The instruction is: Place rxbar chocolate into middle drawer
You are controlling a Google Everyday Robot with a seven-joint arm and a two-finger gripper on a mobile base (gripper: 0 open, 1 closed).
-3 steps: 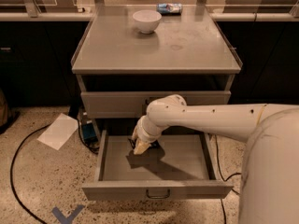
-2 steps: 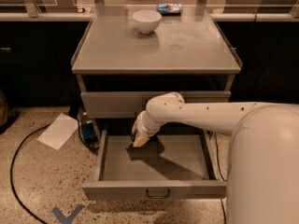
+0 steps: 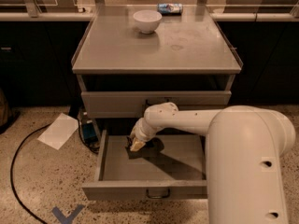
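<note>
**Bar at the drawer floor, release pending**

The step in hand looks like the set-down itself. The middle drawer [image 3: 117, 189] stands pulled fully out in the lower centre of the frame, and the gripper [image 3: 137, 145] is down inside it, toward the back left of the tray, with the white arm reaching in from the lower right. Whether the gripper is clamped or released cannot be told from this view.

The rxbar chocolate [image 3: 132, 153] shows only as a flat dark shape directly beneath the gripper's tip, lying on or just at the drawer floor (its edges merge with the arm's shadow, so the outline is uncertain). No wrapper text can be read.

If the bar is not yet let go, the next move calls for a release with the bar flat on the tray, then a straight lift that clears the closed drawer [image 3: 112, 104] just above. The white bowl [image 3: 147, 21] and the blue-and-white packet [image 3: 169, 7] sit on the cabinet top, upper centre, well apart from the work.
</note>
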